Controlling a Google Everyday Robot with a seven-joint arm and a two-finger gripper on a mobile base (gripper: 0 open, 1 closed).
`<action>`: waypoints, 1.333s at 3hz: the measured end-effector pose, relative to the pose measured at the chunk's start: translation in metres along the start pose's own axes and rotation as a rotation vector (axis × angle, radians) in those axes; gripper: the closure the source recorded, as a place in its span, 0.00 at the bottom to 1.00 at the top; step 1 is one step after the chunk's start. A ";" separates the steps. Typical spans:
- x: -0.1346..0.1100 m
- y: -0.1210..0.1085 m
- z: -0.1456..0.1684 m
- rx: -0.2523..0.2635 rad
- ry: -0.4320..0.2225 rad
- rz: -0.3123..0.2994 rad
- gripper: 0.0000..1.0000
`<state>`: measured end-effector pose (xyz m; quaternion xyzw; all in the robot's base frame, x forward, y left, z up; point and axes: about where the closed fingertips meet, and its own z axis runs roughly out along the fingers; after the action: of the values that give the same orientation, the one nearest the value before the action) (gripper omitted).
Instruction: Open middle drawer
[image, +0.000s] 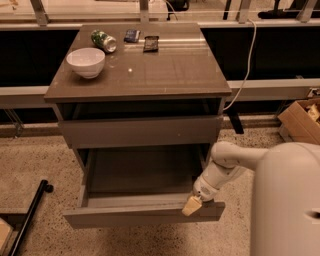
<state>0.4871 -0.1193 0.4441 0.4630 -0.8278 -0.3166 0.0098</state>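
The middle drawer (142, 216) of the taupe-grey cabinet is pulled far out toward me, and its plain grey inside (142, 172) shows empty. My gripper (191, 205), with cream tips on a white arm (225, 167), sits at the upper edge of the drawer's front panel near its right end. The taller top drawer (140, 131) above it stands nearly closed, with a dark gap under the cabinet top. The lowest drawer is hidden beneath the open one.
On the cabinet top (165, 70) are a white bowl (85, 62), a tipped green can (103, 40) and two small dark packets (141, 39). A cardboard box (302, 120) stands at the right, a black wheeled bar (27, 220) at the lower left, and a white cable (245, 70) hangs at the cabinet's right.
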 end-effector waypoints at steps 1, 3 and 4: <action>0.003 0.007 -0.003 0.000 -0.005 -0.009 0.70; 0.014 0.023 -0.006 -0.018 -0.022 -0.026 0.29; 0.014 0.024 -0.004 -0.021 -0.021 -0.026 0.07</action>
<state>0.4622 -0.1236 0.4560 0.4702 -0.8184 -0.3304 0.0021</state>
